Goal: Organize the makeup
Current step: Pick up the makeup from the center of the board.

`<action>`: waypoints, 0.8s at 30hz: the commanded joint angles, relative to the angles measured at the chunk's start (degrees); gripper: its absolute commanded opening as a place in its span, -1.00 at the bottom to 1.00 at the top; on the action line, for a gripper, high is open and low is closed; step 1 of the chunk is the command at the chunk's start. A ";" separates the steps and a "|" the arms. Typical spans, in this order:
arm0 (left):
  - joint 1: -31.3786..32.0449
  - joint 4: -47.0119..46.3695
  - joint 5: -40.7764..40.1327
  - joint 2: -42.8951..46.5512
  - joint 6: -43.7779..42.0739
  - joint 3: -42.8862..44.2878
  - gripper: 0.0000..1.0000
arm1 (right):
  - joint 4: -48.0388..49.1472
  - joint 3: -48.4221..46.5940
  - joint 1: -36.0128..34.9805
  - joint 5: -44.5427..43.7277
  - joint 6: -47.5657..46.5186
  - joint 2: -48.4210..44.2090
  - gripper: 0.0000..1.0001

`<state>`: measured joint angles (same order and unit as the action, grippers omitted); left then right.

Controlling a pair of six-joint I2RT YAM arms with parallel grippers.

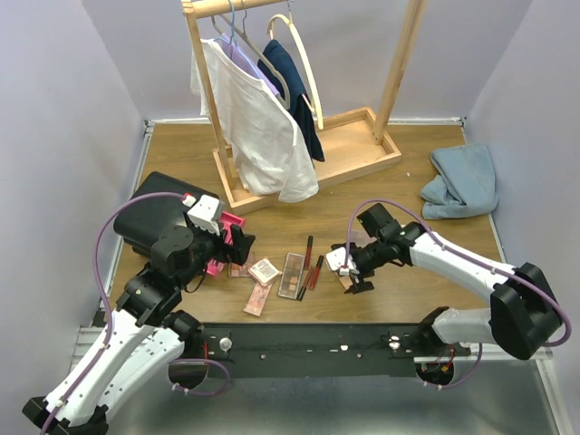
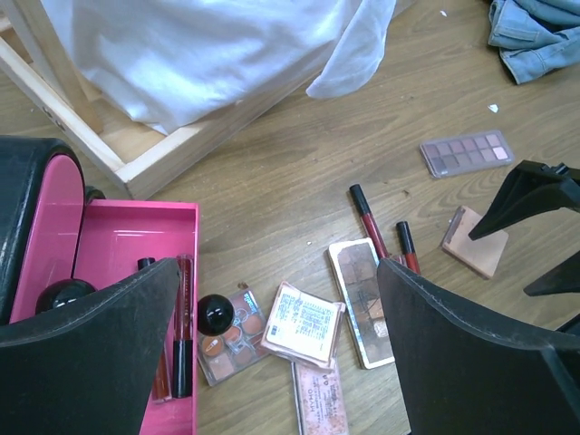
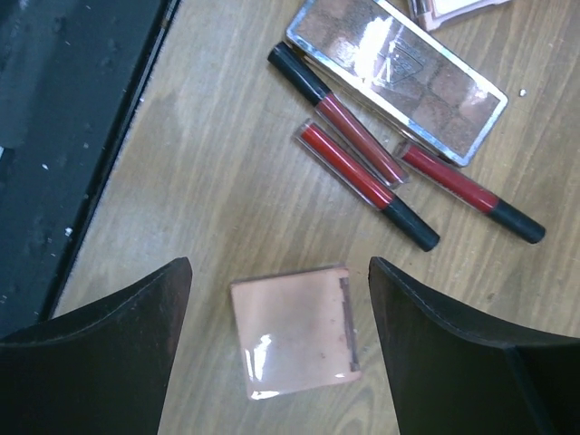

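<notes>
On the table (image 1: 408, 154) you have three slim red tubes (image 3: 340, 118) (image 3: 367, 186) (image 3: 471, 192), four flat palettes (image 2: 358, 290) (image 2: 467, 152) (image 2: 234, 344) (image 2: 322, 408) and two square compacts (image 3: 294, 331) (image 2: 304, 322). Two more tubes (image 2: 181, 335) (image 2: 161, 376) lie in the one open pink drawer (image 2: 136, 227). You can count two round dark knobs on the fronts of the pink drawers, and one blue cloth (image 1: 462, 181) near the table's far right corner.

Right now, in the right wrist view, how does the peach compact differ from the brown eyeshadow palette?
The peach compact is square; the brown eyeshadow palette is a long rectangle. The compact's face is plain peach; the palette shows brown pans under a clear lid. The compact lies alone below the open right gripper; the palette has red tubes beside it. Both lie flat on the wooden table.
</notes>
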<state>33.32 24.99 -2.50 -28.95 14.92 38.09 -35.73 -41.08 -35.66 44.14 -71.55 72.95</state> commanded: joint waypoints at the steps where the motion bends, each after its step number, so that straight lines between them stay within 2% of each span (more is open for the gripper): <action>1: -0.27 0.32 -2.76 0.82 0.73 -0.03 0.97 | -3.03 -5.76 -1.34 -4.40 -3.68 2.81 0.65; 6: -0.36 0.67 -3.30 1.26 0.73 0.06 0.97 | -2.95 -8.93 -3.10 -7.14 -4.04 5.62 0.34; 12: -0.36 0.93 -3.65 1.70 0.82 -0.03 0.97 | -0.23 -10.51 -7.49 -10.91 -3.33 10.62 0.15; 24: -0.36 1.02 -3.74 1.97 0.90 -0.03 0.98 | -2.51 -19.12 -9.08 -15.57 -8.26 21.18 0.12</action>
<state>33.32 25.89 -5.10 -27.66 15.53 38.09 -36.80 -55.75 -44.53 30.70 -77.30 91.18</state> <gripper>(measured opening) 0.987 0.566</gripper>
